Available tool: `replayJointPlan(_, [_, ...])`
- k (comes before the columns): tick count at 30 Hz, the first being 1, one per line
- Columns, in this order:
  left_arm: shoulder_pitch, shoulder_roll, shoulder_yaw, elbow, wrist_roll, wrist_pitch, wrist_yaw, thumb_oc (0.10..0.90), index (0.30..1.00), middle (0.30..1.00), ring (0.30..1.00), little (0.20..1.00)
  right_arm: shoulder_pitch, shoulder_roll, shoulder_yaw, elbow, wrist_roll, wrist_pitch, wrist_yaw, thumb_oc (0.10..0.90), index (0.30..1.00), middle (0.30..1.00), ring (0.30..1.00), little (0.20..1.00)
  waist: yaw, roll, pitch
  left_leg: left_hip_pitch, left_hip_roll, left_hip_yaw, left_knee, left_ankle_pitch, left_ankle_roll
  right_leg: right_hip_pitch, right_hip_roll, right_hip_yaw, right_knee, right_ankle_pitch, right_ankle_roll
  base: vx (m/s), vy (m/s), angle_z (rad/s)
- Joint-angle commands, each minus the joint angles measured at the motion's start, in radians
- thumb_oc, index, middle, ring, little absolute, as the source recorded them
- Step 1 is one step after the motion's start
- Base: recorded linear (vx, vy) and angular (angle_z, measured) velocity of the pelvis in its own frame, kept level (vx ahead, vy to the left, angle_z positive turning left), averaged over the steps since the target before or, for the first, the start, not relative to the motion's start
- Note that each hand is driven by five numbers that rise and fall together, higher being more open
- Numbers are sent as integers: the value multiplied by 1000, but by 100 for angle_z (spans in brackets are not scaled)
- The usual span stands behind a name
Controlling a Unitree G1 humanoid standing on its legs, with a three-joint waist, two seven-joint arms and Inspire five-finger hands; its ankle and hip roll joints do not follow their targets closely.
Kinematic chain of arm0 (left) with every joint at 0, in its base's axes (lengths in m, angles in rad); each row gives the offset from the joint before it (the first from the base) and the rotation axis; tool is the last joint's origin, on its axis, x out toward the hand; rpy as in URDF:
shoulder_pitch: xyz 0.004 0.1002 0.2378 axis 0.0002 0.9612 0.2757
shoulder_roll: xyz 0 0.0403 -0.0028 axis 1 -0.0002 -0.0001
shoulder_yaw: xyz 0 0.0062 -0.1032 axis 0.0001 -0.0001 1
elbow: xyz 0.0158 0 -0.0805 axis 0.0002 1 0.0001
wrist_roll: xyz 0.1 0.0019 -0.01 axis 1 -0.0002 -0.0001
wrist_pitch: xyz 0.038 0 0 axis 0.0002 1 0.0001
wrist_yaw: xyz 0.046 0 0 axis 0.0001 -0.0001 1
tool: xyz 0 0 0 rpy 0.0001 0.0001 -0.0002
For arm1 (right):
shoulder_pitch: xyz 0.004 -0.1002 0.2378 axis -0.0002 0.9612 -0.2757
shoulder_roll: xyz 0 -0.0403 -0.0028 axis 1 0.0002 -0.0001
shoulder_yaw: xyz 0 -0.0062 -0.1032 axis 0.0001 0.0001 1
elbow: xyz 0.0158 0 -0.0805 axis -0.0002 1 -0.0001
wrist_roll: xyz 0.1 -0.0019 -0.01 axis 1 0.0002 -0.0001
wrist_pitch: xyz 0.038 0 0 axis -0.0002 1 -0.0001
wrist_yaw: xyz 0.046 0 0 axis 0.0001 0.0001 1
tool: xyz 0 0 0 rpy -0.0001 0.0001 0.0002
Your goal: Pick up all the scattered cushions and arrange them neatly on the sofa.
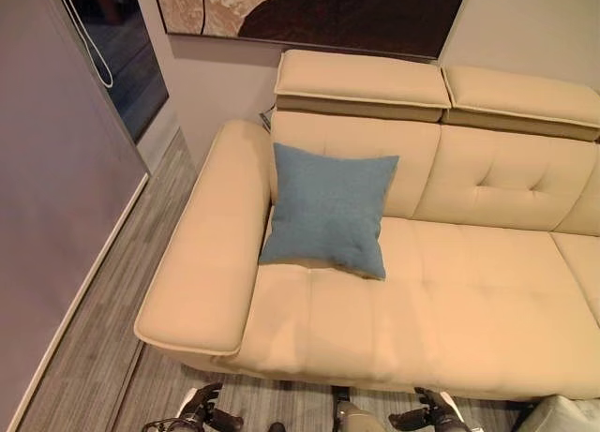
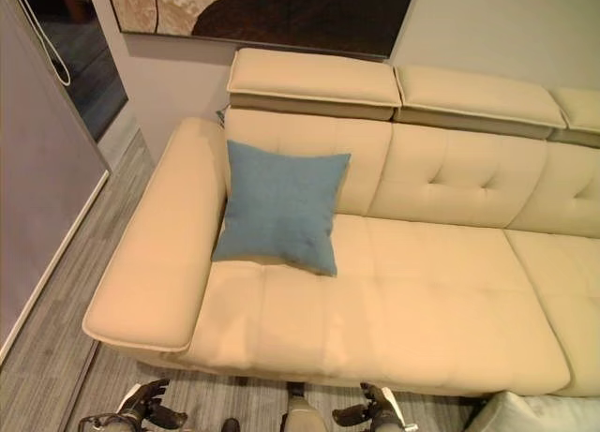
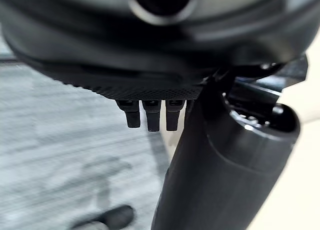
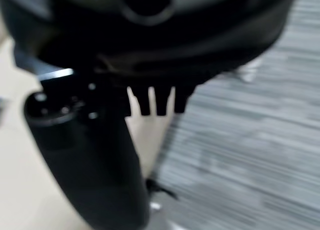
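A blue square cushion point(image 1: 329, 209) leans upright against the backrest of the beige sofa point(image 1: 450, 301), just beside its left armrest point(image 1: 208, 254). A pale grey corner of something soft point(image 1: 567, 414), perhaps another cushion, lies on the floor at the lower right. My left hand point(image 1: 200, 411) and right hand point(image 1: 433, 414) hang low in front of the sofa's front edge, far from the blue cushion. In the wrist views the left hand's fingers point(image 3: 150, 115) and the right hand's fingers point(image 4: 160, 103) are straight over the floor, holding nothing.
A grey striped floor point(image 1: 103, 338) runs along the sofa's left side, bounded by a grey wall panel point(image 1: 47, 188). Three raised headrests point(image 1: 361, 81) top the backrest under a framed picture point(image 1: 319, 10). The wide seat to the cushion's right is bare.
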Motion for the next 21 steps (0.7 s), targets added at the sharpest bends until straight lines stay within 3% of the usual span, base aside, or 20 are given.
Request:
replayJointPlan(1, [-16, 20, 42, 4, 32, -14, 14, 800, 900, 900, 900, 900, -33, -69, 23, -32, -3, -27, -12, 800, 900, 900, 900, 900, 37, 55, -12, -22, 26, -99, -56, 15, -31, 151, 84, -27, 105, -108, -65, -257, -30, -17])
replayJointPlan(5, [-15, 21, 46, 9, 29, -11, 15, 800, 900, 900, 900, 900, -31, -60, 12, -34, 11, -31, -12, 800, 900, 900, 900, 900, 70, 41, -50, -63, 35, -62, -57, 36, -43, 278, 56, -35, 55, -131, -57, -161, -102, -20])
replayJointPlan(6, [-19, 19, 43, 2, 17, -11, 20, 800, 900, 900, 900, 900, -31, -54, 14, -46, 20, -33, -17, 800, 900, 900, 900, 900, 82, 21, -65, -81, 38, -48, -58, 43, -54, 304, 59, -40, -11, -153, -62, -88, -142, -46])
replayJointPlan(8, [-24, 12, 41, 4, 9, -12, 27, 800, 900, 900, 900, 900, -28, -52, 16, -42, 27, -34, -21, 800, 900, 900, 900, 900, 81, 8, -73, -89, 46, -34, -48, 39, -64, 324, 69, -26, -83, -165, -66, -108, -180, -43])
replayJointPlan(15, [-60, -11, -7, -13, -1, -8, 29, 800, 900, 900, 900, 900, -14, -57, 2, -17, 72, -34, -29, 800, 900, 900, 900, 900, 33, 16, -46, -123, 77, -16, -29, 75, -100, 321, 105, -19, -138, -156, -101, -112, -108, 5])
replayJointPlan(21, [-68, -30, -28, -24, 3, -7, 30, 800, 900, 900, 900, 900, -5, -54, 2, 24, 67, -29, -36, 800, 900, 900, 900, 900, 27, 21, -35, -117, 69, -37, -17, 70, -102, 333, 104, -10, -178, -122, -98, -41, 7, 7])
